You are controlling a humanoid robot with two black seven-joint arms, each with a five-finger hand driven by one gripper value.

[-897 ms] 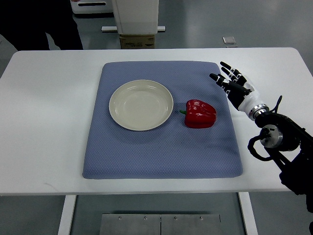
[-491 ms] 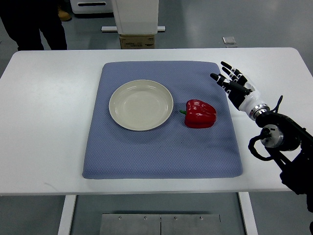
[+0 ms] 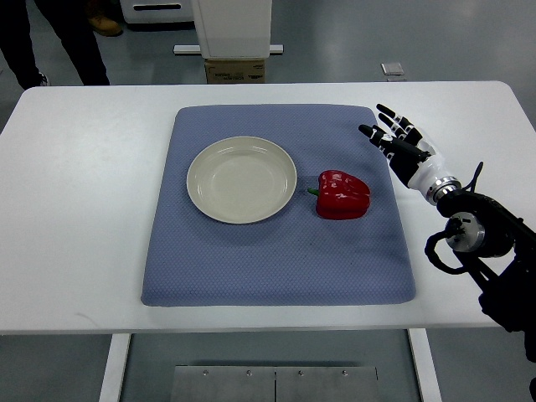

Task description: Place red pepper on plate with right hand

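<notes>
place: lab | cues: white table (image 3: pixel 84 193); grey floor (image 3: pixel 352 42); white machine base (image 3: pixel 233 29)

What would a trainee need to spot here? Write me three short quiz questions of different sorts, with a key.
1. True or false: the red pepper already lies on the plate.
2. Multiple choice: where is the right hand? A) closed around the pepper B) over the plate C) open, near the mat's far right corner, apart from the pepper
3. Fill in: both plate and pepper rest on a blue ____.

Key: 1. False; the pepper lies on the mat, just right of the plate. 2. C. 3. mat.
</notes>
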